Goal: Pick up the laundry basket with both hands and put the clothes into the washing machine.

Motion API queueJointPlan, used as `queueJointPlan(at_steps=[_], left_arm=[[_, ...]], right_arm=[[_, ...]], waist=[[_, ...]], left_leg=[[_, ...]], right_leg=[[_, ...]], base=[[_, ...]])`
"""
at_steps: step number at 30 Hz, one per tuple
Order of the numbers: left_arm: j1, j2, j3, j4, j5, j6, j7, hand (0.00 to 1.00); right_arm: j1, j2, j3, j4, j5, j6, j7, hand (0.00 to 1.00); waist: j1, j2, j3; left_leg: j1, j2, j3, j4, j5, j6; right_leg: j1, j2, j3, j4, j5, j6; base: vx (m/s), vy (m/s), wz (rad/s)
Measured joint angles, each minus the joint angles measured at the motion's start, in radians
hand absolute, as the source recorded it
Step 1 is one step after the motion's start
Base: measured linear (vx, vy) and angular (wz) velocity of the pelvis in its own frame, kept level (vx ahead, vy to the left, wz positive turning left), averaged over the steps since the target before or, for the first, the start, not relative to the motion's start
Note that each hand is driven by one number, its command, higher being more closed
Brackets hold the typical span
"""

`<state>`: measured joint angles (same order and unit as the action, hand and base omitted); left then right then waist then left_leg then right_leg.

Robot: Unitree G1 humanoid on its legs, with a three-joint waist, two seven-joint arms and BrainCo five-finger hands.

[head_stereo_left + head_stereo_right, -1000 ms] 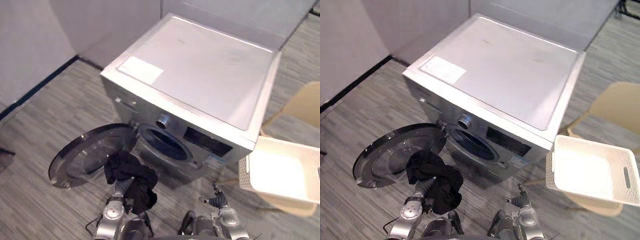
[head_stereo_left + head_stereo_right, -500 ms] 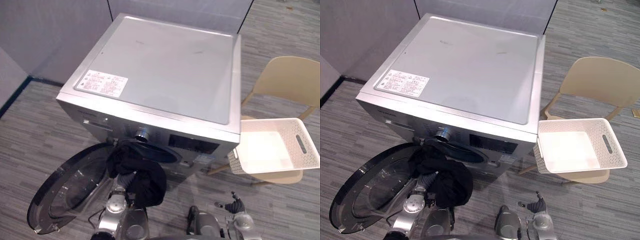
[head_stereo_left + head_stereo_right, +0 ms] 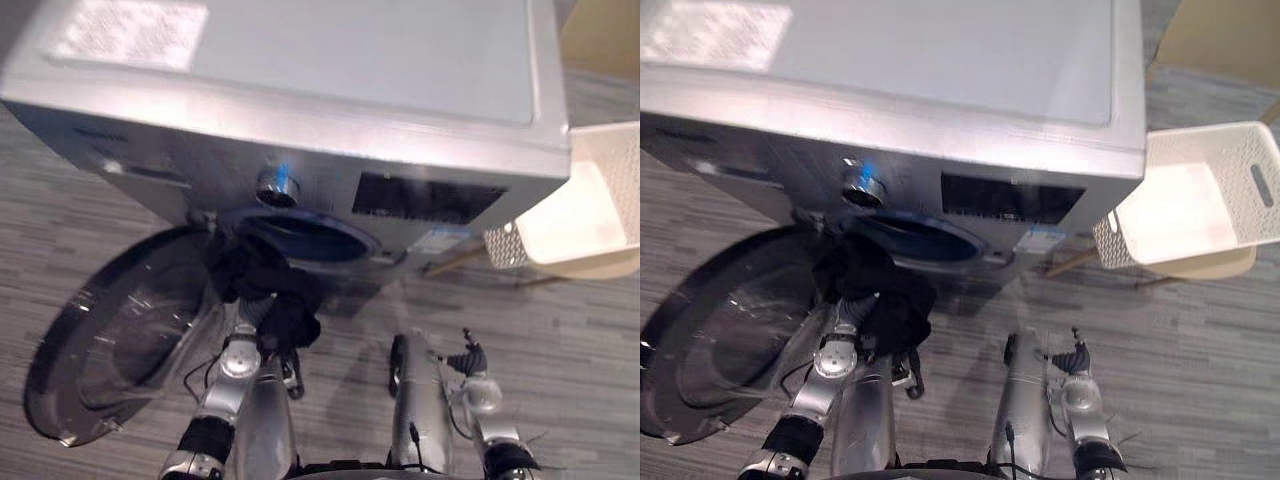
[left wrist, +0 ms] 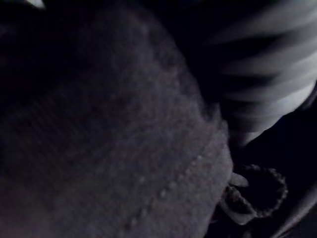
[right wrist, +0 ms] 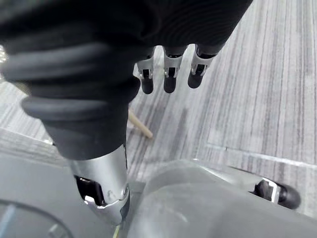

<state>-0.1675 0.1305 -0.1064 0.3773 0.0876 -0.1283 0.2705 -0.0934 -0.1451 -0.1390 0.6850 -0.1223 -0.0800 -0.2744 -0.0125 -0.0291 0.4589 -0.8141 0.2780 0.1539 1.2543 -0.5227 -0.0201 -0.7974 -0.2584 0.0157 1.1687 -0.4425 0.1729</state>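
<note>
A black garment [image 3: 265, 290] covers the left hand [image 3: 853, 312] at the drum opening's [image 3: 305, 238] seven o'clock edge; I cannot tell its grip. The washer door [image 3: 120, 330] stands open at eight, the laundry basket [image 3: 1118, 235] at three. The right hand [image 5: 168, 74] has slack fingers.

Looks down on a silver front-loading washing machine [image 3: 300, 90], round dark-glass door [image 3: 120, 330] swung wide over grey striped floor [image 3: 560, 340]. Finds a crumpled black garment [image 3: 270, 290] draped over the left hand [image 3: 251, 312], right at the drum opening [image 3: 305, 238]. Catches a white perforated plastic laundry basket [image 3: 590, 205] on a beige chair [image 3: 600, 35] at right.
</note>
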Motion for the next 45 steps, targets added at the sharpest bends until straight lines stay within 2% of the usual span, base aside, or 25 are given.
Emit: queueJointPlan(at_steps=[4, 9, 13, 15, 21, 25, 29, 30, 33, 36, 39, 41, 45], left_arm=[[-0.103, -0.031, -0.001, -0.069, 0.0, 0.008, 0.042, 1.0], [-0.3, -0.025, 0.0, -0.124, 0.0, 0.016, 0.096, 1.0], [-0.48, 0.029, 0.008, -0.147, 0.001, 0.035, 0.151, 1.0], [-0.601, 0.082, 0.022, -0.15, 0.002, 0.043, 0.184, 1.0], [-0.95, 0.216, -0.005, -0.148, 0.042, 0.062, 0.317, 1.0], [-1.139, 0.241, -0.016, -0.092, 0.089, 0.09, 0.433, 1.0], [-1.196, 0.266, -0.019, -0.05, 0.145, 0.127, 0.5, 1.0], [-1.209, 0.272, -0.019, -0.043, 0.151, 0.133, 0.512, 0.0], [-1.236, 0.272, -0.018, 0.0, 0.158, 0.148, 0.539, 0.0], [-1.246, 0.267, -0.019, 0.051, 0.157, 0.149, 0.517, 0.0], [-1.247, 0.256, -0.035, 0.113, 0.157, 0.149, 0.409, 0.0], [-1.243, 0.245, -0.047, 0.143, 0.16, 0.148, 0.364, 0.0], [-1.129, 0.209, -0.05, 0.174, 0.2, 0.143, 0.223, 0.0]], right_arm=[[-0.002, 0.003, -0.023, -0.098, 0.041, -0.005, -0.035, 0.0], [-0.001, 0.006, -0.064, -0.184, 0.09, -0.033, -0.065, 0.0], [-0.009, 0.003, -0.076, -0.204, 0.119, -0.047, -0.075, 0.0], [-0.018, 0.02, -0.075, -0.213, 0.133, -0.054, -0.075, 0.0], [-0.021, 0.044, -0.075, -0.234, 0.153, -0.077, -0.073, 0.0], [-0.021, 0.054, -0.078, -0.239, 0.172, -0.114, -0.071, 0.0], [-0.022, 0.06, -0.078, -0.238, 0.193, -0.137, -0.062, 0.0], [-0.022, 0.06, -0.078, -0.237, 0.198, -0.145, -0.052, 0.0], [-0.022, 0.06, -0.078, -0.227, 0.229, -0.152, -0.051, 0.0], [-0.035, 0.058, -0.079, -0.199, 0.248, -0.152, -0.05, 0.0], [-0.038, 0.059, -0.09, -0.188, 0.261, -0.151, -0.046, 0.0], [-0.04, 0.058, -0.1, -0.179, 0.268, -0.151, -0.038, 0.0], [-0.041, 0.038, -0.102, -0.157, 0.27, -0.145, 0.007, 0.0]], waist=[[0.0, -0.014, 0.008], [-0.004, -0.022, 0.022], [-0.015, -0.029, 0.026], [-0.033, -0.039, 0.031], [-0.059, -0.06, 0.042], [-0.066, -0.069, 0.046], [-0.071, -0.079, 0.051], [-0.073, -0.084, 0.054], [-0.077, -0.089, 0.056], [-0.082, -0.09, 0.057], [-0.078, -0.091, 0.057], [-0.074, -0.091, 0.057], [-0.057, -0.091, 0.057]], left_leg=[[-0.229, 0.024, -0.063, 0.174, -0.023, -0.006], [-0.46, 0.022, -0.127, 0.345, -0.038, -0.019], [-0.586, 0.02, -0.154, 0.424, -0.036, -0.022], [-0.643, 0.021, -0.173, 0.449, -0.031, -0.029], [-0.722, 0.02, -0.199, 0.473, -0.021, -0.035], [-0.737, 0.019, -0.205, 0.471, -0.021, -0.035], [-0.737, 0.018, -0.202, 0.449, -0.014, -0.035], [-0.741, 0.016, -0.201, 0.437, -0.007, -0.036], [-0.747, 0.007, -0.206, 0.406, 0.009, -0.041], [-0.745, 0.001, -0.21, 0.387, 0.02, -0.044], [-0.726, -0.006, -0.208, 0.37, 0.025, -0.041], [-0.712, -0.016, -0.204, 0.354, 0.031, -0.041], [-0.655, -0.034, -0.202, 0.311, 0.046, -0.044]], right_leg=[[-0.215, 0.01, 0.009, 0.194, -0.051, -0.012], [-0.434, 0.004, 0.025, 0.401, -0.111, -0.028], [-0.563, 0.006, 0.042, 0.505, -0.13, -0.042], [-0.616, 0.012, 0.041, 0.535, -0.131, -0.046], [-0.682, 0.013, 0.029, 0.562, -0.133, -0.051], [-0.684, 0.013, 0.013, 0.554, -0.134, -0.052], [-0.684, 0.012, 0.009, 0.533, -0.132, -0.054], [-0.684, 0.012, 0.001, 0.522, -0.131, -0.057], [-0.682, 0.004, -0.016, 0.497, -0.127, -0.062], [-0.665, -0.005, -0.028, 0.481, -0.127, -0.063], [-0.638, -0.009, -0.04, 0.467, -0.127, -0.062], [-0.625, -0.019, -0.041, 0.458, -0.127, -0.062], [-0.565, -0.034, -0.045, 0.427, -0.128, -0.062]], base=[[-0.1, -0.097, 0.02], [-0.07, -0.112, 0.11], [-0.05, -0.116, 0.06], [-0.03, -0.064, -0.02], [0.02, -0.037, 0.0], [0.04, -0.016, -0.01], [0.01, -0.003, 0.0], [0.02, -0.016, 0.03], [0.04, -0.021, 0.1], [0.07, -0.013, 0.13], [0.04, -0.009, 0.11], [0.03, -0.008, 0.16], [0.03, -0.013, 0.17]])
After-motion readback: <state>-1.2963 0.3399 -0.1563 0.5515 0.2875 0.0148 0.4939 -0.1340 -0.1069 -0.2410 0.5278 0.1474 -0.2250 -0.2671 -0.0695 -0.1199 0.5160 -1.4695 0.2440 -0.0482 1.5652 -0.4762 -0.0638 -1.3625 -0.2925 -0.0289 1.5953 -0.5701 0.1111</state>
